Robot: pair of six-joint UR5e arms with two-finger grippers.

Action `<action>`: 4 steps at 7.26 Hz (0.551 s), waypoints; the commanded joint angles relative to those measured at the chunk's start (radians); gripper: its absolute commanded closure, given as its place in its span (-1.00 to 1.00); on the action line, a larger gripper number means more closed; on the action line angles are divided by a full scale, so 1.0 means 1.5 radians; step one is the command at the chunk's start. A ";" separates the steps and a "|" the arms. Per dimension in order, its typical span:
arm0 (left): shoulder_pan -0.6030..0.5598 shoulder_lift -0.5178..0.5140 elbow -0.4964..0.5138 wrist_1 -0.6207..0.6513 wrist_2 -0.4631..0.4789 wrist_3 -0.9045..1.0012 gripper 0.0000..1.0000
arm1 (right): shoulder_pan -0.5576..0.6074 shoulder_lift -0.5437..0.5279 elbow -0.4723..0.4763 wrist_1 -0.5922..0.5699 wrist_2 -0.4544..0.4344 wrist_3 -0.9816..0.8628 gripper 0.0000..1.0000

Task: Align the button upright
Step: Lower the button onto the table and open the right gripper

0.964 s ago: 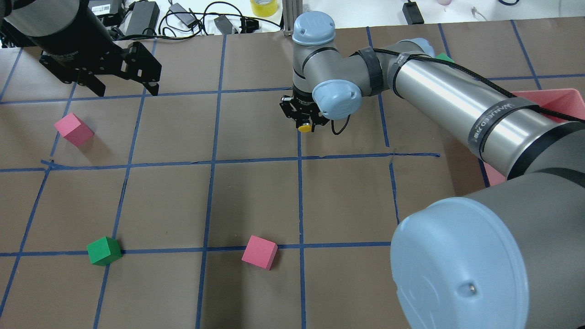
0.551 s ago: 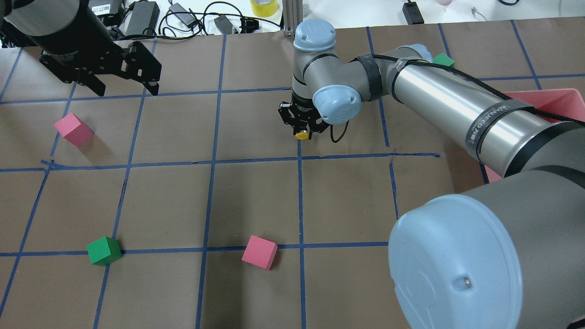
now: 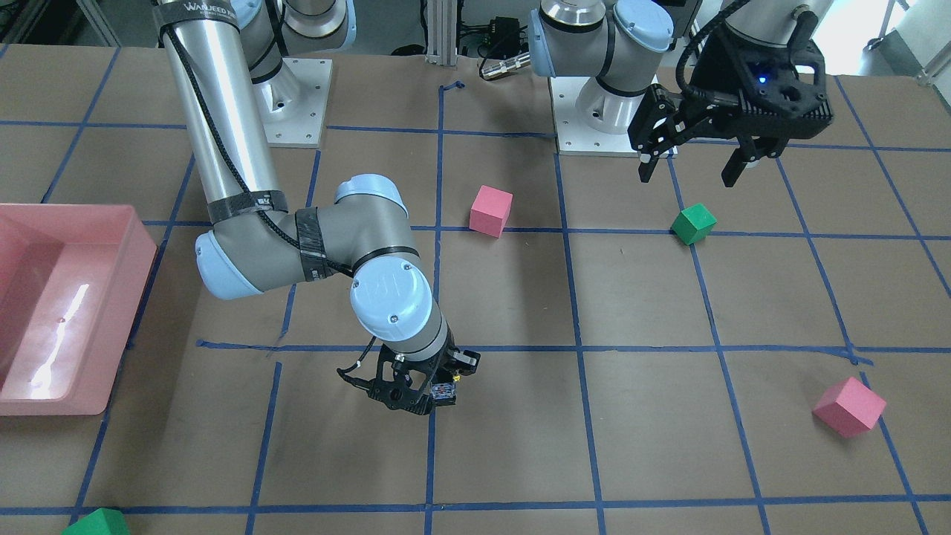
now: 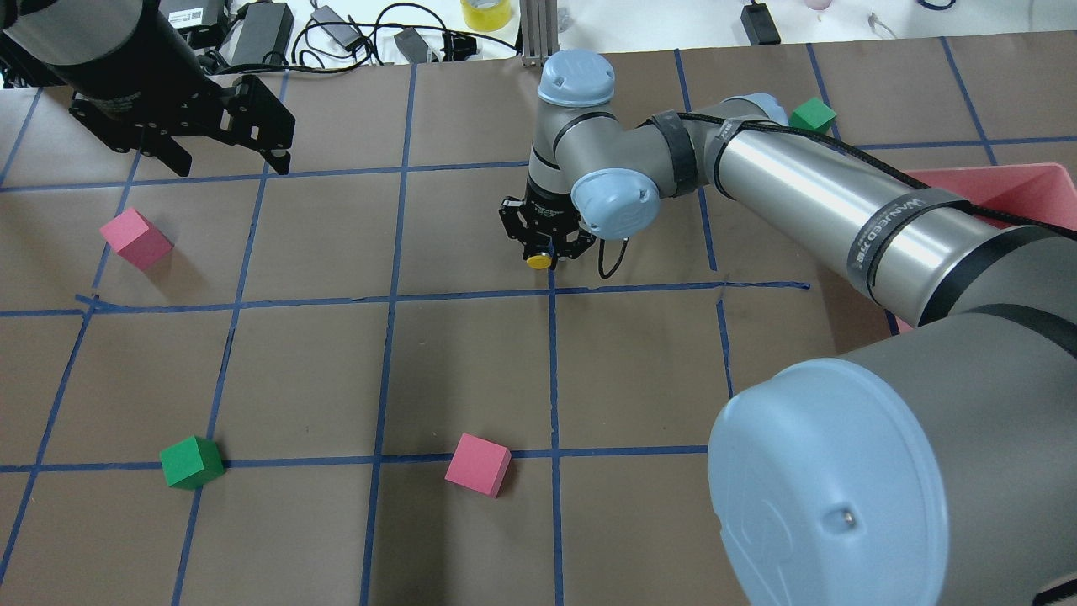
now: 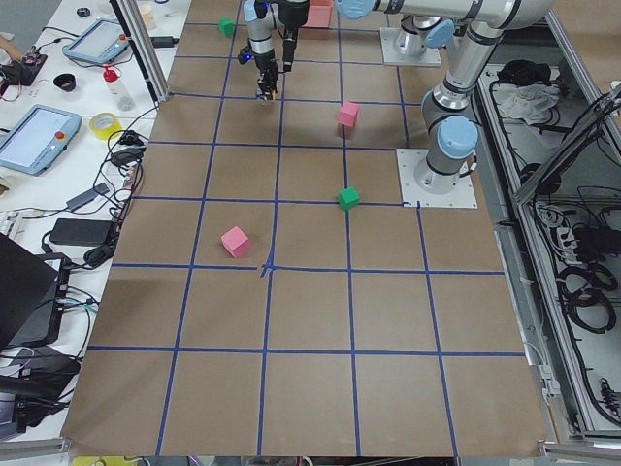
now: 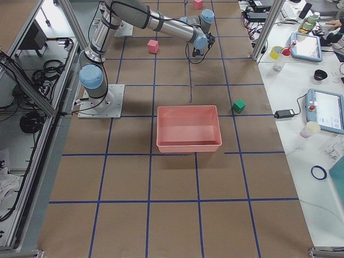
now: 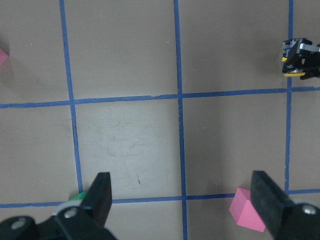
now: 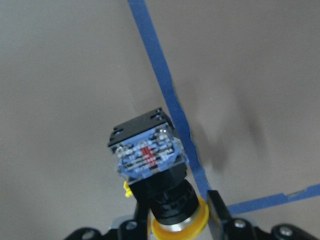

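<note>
My right gripper (image 4: 543,251) is shut on the button (image 4: 538,260), near a blue tape crossing at mid-table. In the right wrist view the button (image 8: 150,155) has its yellow cap (image 8: 180,226) between the fingers (image 8: 216,209). Its black body and grey contact block point away from the wrist toward the paper. It casts a shadow to the right. The front-facing view shows the gripper (image 3: 420,392) low over the table with the block (image 3: 444,391) sticking out. My left gripper (image 4: 234,167) is open and empty at the far left, and its view shows the button (image 7: 291,70) at a distance.
Pink cubes (image 4: 135,238) (image 4: 478,464) and green cubes (image 4: 192,462) (image 4: 814,114) lie scattered on the brown paper. A pink bin (image 4: 1014,187) stands at the right behind my right arm. Cables and chargers lie along the far edge.
My right gripper has moved toward the near left with the button in it, closer to the tape crossing. The left arm has not moved.
</note>
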 commanded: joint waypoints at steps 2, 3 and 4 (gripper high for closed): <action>0.000 0.002 0.001 -0.001 0.000 0.019 -1.00 | 0.000 0.000 0.013 -0.027 0.001 -0.003 0.02; -0.002 0.002 -0.001 -0.001 -0.002 0.017 -1.00 | 0.000 0.000 0.018 -0.027 0.001 -0.003 -0.08; -0.002 0.002 -0.005 -0.001 0.000 0.016 -1.00 | 0.000 -0.003 0.024 -0.027 0.001 -0.003 -0.29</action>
